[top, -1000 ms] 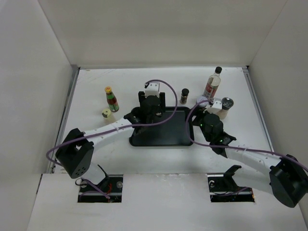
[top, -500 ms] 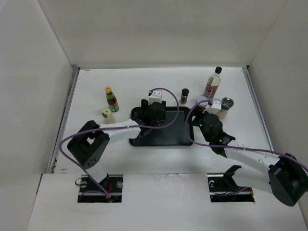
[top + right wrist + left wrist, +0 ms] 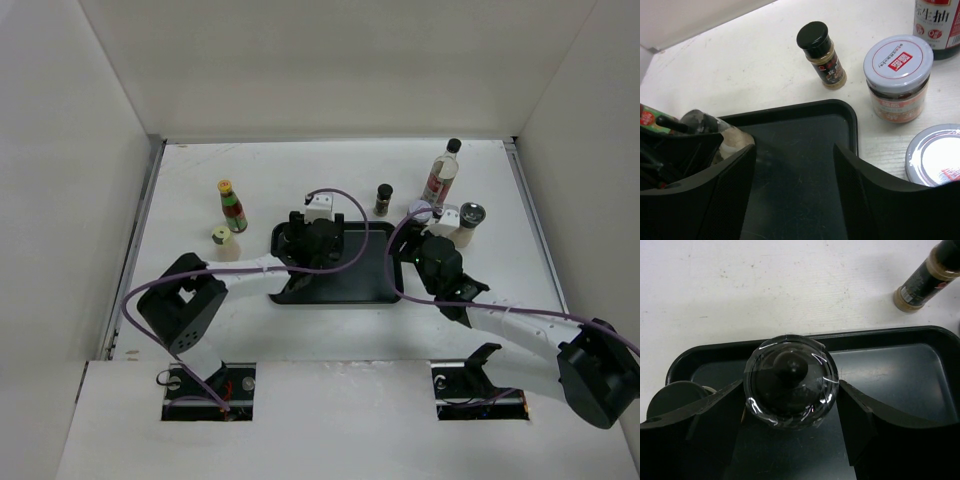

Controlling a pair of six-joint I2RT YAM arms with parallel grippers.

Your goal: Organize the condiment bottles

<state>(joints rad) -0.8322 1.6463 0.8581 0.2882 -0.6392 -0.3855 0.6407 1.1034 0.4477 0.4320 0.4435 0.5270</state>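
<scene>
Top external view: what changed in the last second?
The left gripper moved down over the black tray. It flanks a dark-capped bottle standing on the tray; whether it is held or released cannot be told. The right gripper, open over the tray, stayed put, as did the tray, yellow-capped sauce bottle, spice jar and tall bottle.

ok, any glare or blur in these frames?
Left wrist: white glints on the wrapped bottle top, fingers dark and soft. Right wrist: silver jar lid at lower right washes out. Top external: even light, soft shadows.
</scene>
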